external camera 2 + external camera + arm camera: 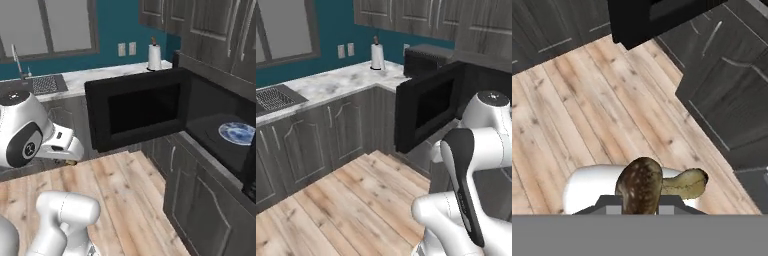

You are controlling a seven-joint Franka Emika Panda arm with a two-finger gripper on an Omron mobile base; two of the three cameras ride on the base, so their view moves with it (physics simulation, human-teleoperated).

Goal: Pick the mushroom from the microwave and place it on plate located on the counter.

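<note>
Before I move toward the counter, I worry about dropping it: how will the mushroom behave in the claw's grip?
The mushroom looks small, so probably light. Its rounded speckled cap sits in the claw with the stem sticking sideways, so it may twist or slip. Released on a flat surface, it would likely roll.

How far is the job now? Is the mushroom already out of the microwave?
Done: the mushroom is out of the microwave, whose door hangs open. In hand: the claw is shut on the mushroom, above the wooden floor in the hand view. Left: carry it to the plate on the counter and set it down. A blue plate lies inside the microwave.
</note>
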